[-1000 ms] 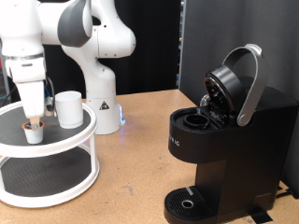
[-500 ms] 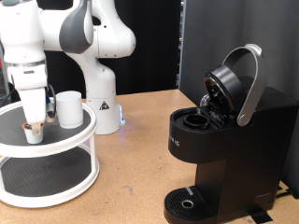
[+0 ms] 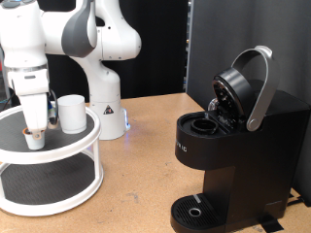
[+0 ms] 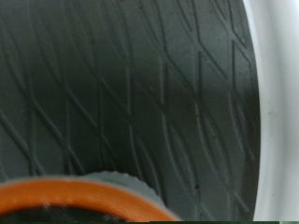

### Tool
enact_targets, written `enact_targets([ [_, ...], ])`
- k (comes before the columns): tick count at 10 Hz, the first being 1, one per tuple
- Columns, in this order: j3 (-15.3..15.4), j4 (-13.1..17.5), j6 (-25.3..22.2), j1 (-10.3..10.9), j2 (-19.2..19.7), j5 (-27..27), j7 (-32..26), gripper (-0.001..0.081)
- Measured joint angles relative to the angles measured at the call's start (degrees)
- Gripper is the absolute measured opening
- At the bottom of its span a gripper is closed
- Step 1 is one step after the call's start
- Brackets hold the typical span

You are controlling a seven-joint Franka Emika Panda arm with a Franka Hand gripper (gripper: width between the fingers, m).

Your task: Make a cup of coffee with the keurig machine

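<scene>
The gripper [image 3: 34, 124] is lowered upright over a small pod [image 3: 34, 137] on the top tier of a white stand [image 3: 60, 155]; whether the fingers grip it cannot be told. The cup [image 3: 71, 113] stands just beside. The keurig machine [image 3: 233, 146], lid raised, stands well apart at the exterior view's right.

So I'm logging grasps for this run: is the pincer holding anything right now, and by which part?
It cannot be told. The pincer sits right at the top of the small pod on the round rack, but its fingertips are not clearly visible closing on it.
</scene>
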Motion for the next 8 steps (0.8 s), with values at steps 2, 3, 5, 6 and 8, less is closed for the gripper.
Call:
enact_targets([
  [2, 0.00, 0.11, -0.28, -0.01, -0.04, 0.08, -0.01, 0.0447],
  [3, 0.00, 0.46, -1.50, 0.00, -0.27, 0.60, -0.25, 0.0447],
  [5, -0.03, 2.21, -6.44, 0.00, -2.27, 2.51, -1.53, 0.0447],
  [6, -0.06, 3.39, -9.36, 0.00, -3.81, 3.25, -2.24, 0.0447],
  [8, -0.15, 5.94, -14.73, -0.03, -6.77, 3.58, -2.88, 0.0447],
])
